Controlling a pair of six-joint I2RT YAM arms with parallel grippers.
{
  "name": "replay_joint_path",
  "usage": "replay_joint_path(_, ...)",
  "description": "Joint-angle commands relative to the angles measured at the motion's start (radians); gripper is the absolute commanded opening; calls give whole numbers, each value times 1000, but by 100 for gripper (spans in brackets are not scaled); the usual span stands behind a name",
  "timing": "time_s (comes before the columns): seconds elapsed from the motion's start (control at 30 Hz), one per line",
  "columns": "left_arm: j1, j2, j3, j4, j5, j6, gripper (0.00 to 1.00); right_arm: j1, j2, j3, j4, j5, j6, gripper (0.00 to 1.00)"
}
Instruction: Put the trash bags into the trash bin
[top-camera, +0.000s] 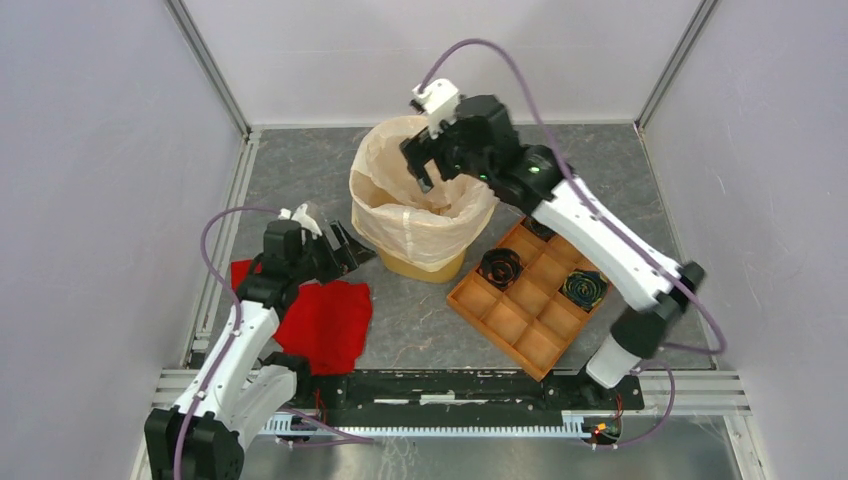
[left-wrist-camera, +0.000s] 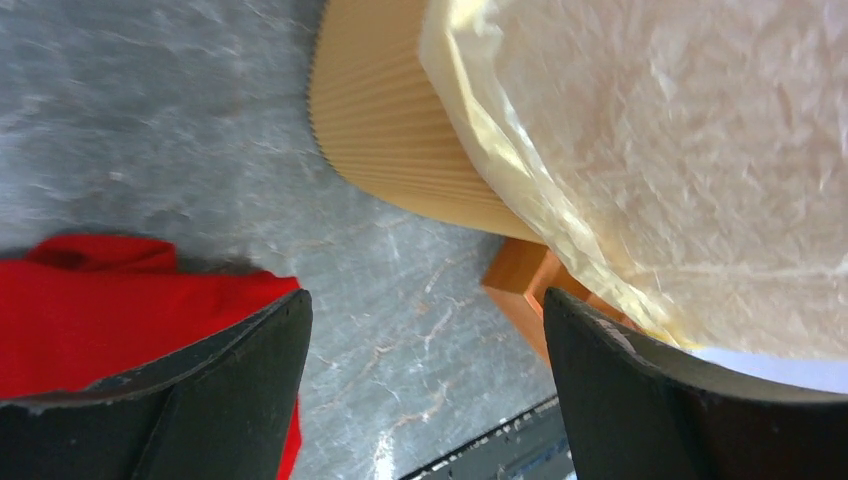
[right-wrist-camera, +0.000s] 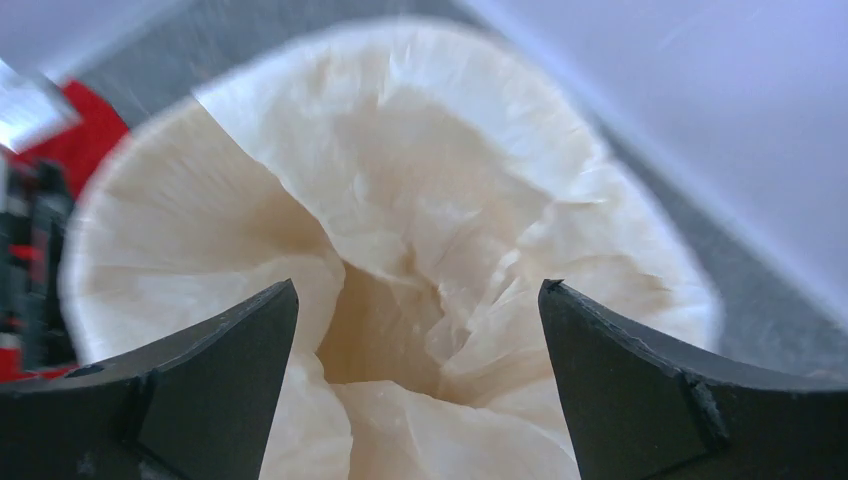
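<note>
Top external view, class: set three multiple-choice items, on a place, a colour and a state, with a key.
1. The red cloth lies: A on the table by the left arm; B on a shelf; C on a hook.
2. The trash bag is: A blue; B cream-white; C black.
3. The right hand is: A shut on a cup; B open over the trash bin; C shut on a pen.
A, it lies flat there; B, pale film drapes the rim; B, jaws apart above the bin.
</note>
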Motion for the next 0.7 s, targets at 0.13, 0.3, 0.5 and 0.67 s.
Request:
replay_joint_path(0.13, -255, -25, -117, 355, 27, -204, 93, 3, -424, -186, 153, 53, 5, 98)
replay_joint_path(0.3, -407, 72, -186, 652, -123, -278, 91, 2, -691, -494, 240, 141, 13, 98)
replay_joint_path(0.5, -439, 292, -173, 960, -222, -287, 91, 2, -880, -704, 218, 200, 29, 98)
replay_joint_path(0.67, -440, 555, 26, 964, -260, -252, 91, 2, -958, -774, 190, 235, 29, 98)
